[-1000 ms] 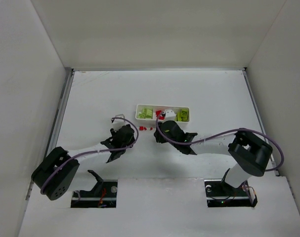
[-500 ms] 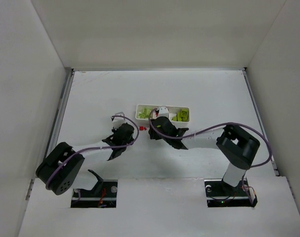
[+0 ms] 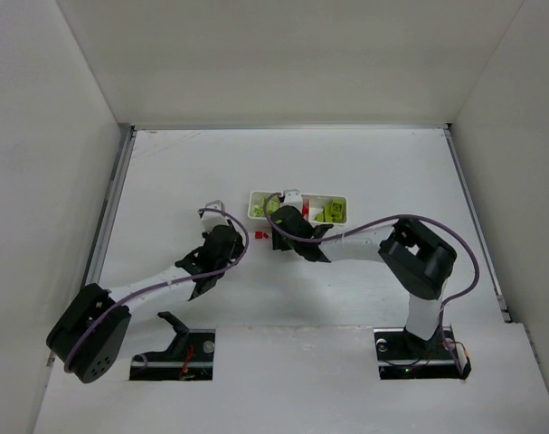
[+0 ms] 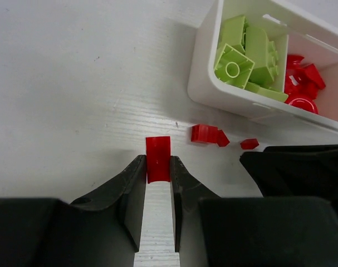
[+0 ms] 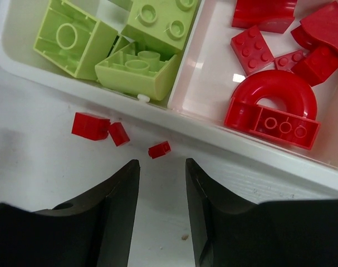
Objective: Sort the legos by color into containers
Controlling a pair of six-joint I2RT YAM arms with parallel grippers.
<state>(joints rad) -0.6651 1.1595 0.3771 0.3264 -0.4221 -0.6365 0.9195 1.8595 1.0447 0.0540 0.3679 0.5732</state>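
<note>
My left gripper [image 4: 158, 167] is shut on a small red brick [image 4: 158, 158], held at its fingertips low over the table, left of the tray; it is hidden in the top view [image 3: 227, 244]. The white tray [image 4: 205, 92] holds lime-green blocks [image 4: 244, 53] in its left compartment and red pieces [image 4: 302, 83] in the middle one. My right gripper [image 5: 160, 167] is open and empty. A tiny red piece [image 5: 159, 149] lies just ahead of its jaws, beside the tray wall [image 5: 224, 142]. Two more loose red pieces [image 5: 91, 125] lie to its left.
The tray's right compartment holds green blocks [image 3: 334, 212]. In the left wrist view the right gripper's black body [image 4: 302, 167] sits close to the right of the loose red pieces [image 4: 205, 134]. White walls enclose the table on three sides.
My right gripper has moved left along the tray's near side to the loose red pieces. My left arm has shifted a little, its gripper staying left of the tray.
</note>
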